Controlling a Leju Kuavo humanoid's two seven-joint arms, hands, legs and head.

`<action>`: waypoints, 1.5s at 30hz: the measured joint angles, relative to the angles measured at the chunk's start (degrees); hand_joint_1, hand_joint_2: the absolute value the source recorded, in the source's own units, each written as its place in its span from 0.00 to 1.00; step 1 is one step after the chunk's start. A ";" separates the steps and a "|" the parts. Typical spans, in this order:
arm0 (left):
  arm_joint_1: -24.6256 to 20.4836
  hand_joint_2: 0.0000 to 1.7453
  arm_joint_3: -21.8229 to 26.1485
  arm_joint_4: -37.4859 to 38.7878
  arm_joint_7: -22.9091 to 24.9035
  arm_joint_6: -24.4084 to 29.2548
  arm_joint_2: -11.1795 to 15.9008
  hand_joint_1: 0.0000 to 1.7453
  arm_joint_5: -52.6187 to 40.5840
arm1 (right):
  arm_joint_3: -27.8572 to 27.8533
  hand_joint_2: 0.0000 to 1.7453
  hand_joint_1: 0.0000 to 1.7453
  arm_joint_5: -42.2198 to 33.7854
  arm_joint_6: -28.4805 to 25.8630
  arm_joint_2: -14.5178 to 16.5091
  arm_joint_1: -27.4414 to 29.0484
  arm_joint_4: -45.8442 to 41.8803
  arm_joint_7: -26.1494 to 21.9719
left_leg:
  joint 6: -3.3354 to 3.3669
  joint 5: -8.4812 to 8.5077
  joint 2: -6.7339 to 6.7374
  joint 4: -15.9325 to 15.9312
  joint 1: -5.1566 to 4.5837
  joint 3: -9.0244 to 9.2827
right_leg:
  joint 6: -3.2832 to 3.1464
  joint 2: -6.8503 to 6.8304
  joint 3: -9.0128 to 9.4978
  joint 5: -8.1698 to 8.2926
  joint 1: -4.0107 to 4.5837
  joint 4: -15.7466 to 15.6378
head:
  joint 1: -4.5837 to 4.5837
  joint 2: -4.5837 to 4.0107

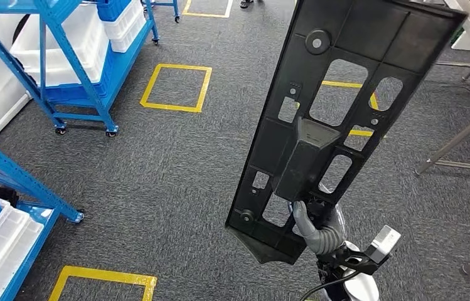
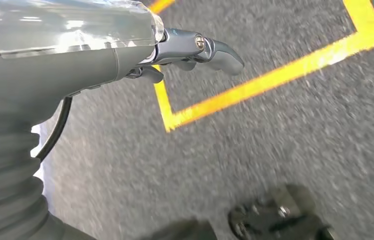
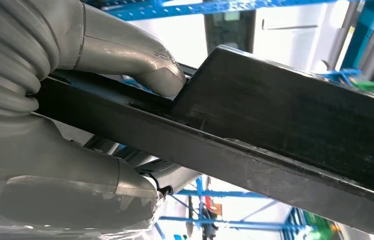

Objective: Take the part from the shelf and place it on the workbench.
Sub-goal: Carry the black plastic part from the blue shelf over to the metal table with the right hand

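A long black plastic panel point(image 1: 345, 94) with several cut-outs stands up in front of me in the head view, tilted to the right. My right hand point(image 1: 317, 227) grips it near its lower end. The right wrist view shows the thumb point(image 3: 135, 55) pressed on one face of the panel point(image 3: 284, 115) and the fingers under the other. My left hand point(image 2: 194, 50) hangs over the grey carpet, its fingers held out with nothing in them.
Blue shelf racks point(image 1: 72, 69) with white and blue bins point(image 1: 119, 22) stand at the left on wheels. Yellow taped squares point(image 1: 176, 88) mark the carpet. Metal legs of a workbench point(image 1: 458, 138) show at the right. A person's feet point(image 1: 248, 3) are at the far edge.
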 joint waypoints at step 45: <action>-0.27 1.00 1.09 -0.38 6.02 -2.51 2.45 0.00 -0.31 | -3.74 1.00 1.00 -1.60 2.02 5.25 0.88 -1.73 -1.83 | -2.04 -1.39 -4.76 11.49 0.56 -8.03 | -3.15 6.78 4.91 0.14 0.76 -6.97 | 0.00 0.00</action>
